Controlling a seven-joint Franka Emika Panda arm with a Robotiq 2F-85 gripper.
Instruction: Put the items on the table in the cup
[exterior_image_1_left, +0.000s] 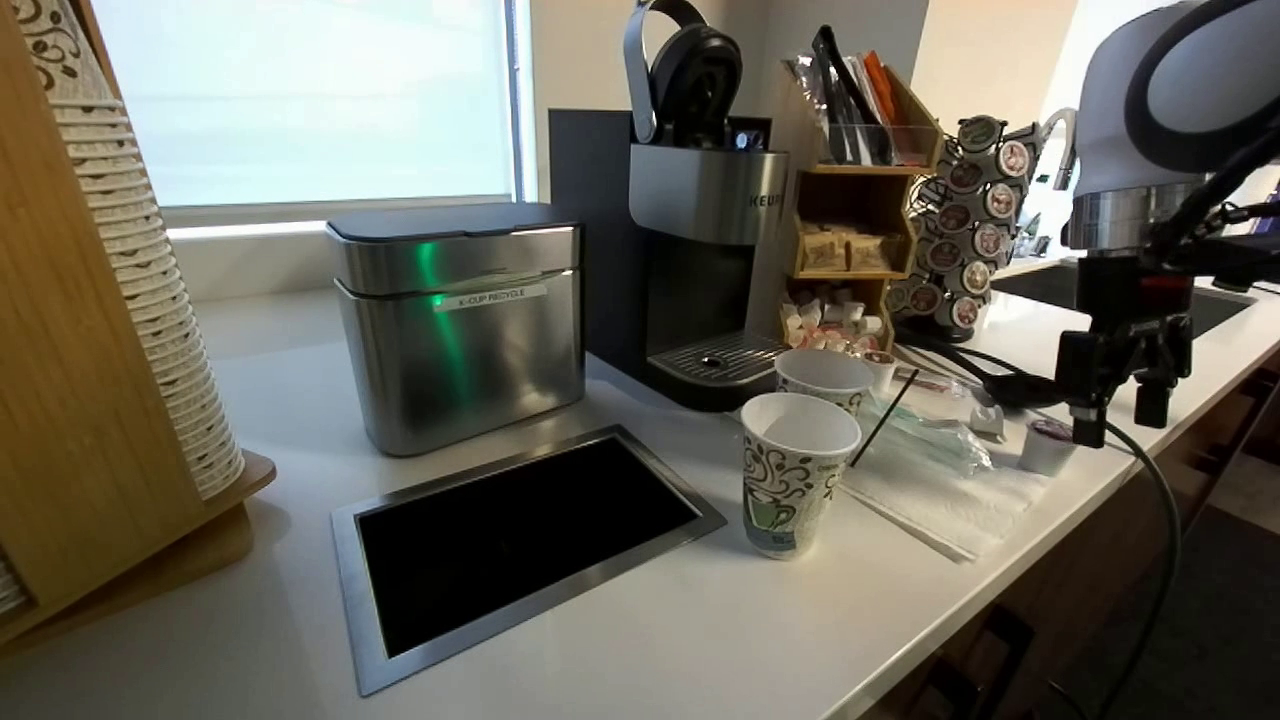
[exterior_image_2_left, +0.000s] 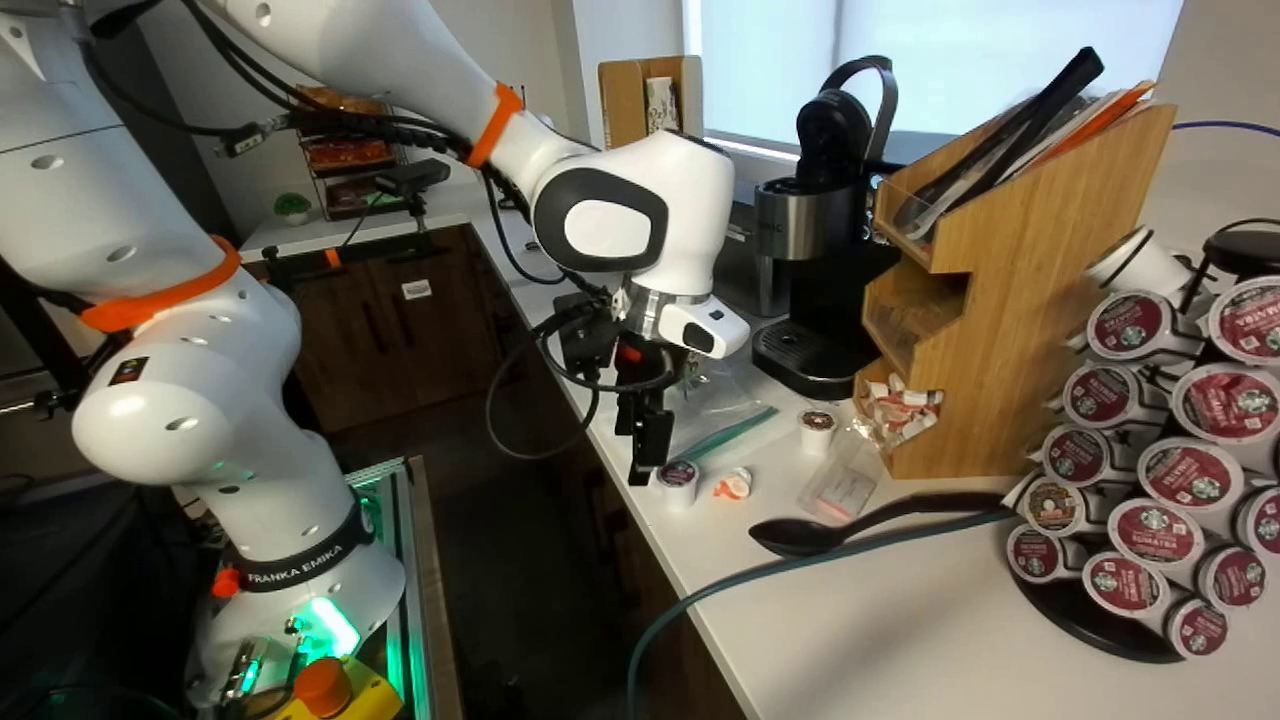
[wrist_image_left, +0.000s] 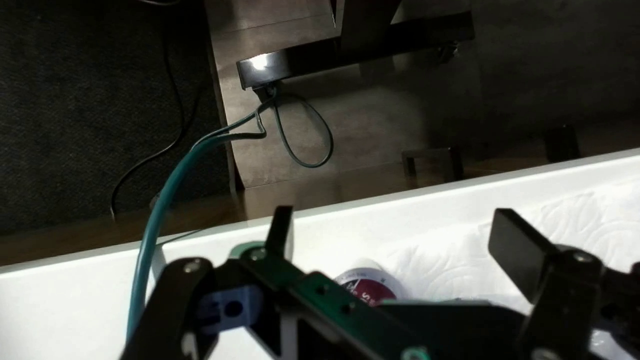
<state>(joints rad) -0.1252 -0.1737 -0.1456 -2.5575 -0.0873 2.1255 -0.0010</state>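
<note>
Maroon and white, a coffee pod (exterior_image_2_left: 678, 487) stands upright on the worktop (exterior_image_2_left: 900, 610), near its front edge and just beside the tips of my tool (exterior_image_1_left: 1120, 415) (whether they touch, I cannot tell). From the wrist, my fingers (wrist_image_left: 517, 252) are spread wide, released, with the coffee pod partly hidden by the tool's own body. In an exterior view a second pod (exterior_image_2_left: 817, 438) stands farther back, near a clear wrapper (exterior_image_2_left: 845, 480); an orange-and-white creamer (exterior_image_2_left: 733, 485) sits just beside the first. Well apart from my tool, a front cup (exterior_image_1_left: 795, 500) and a rear cup (exterior_image_1_left: 812, 372), both paper, stand upright; a napkin (exterior_image_1_left: 960, 510) lies between the front cup and the coffee pod.
</note>
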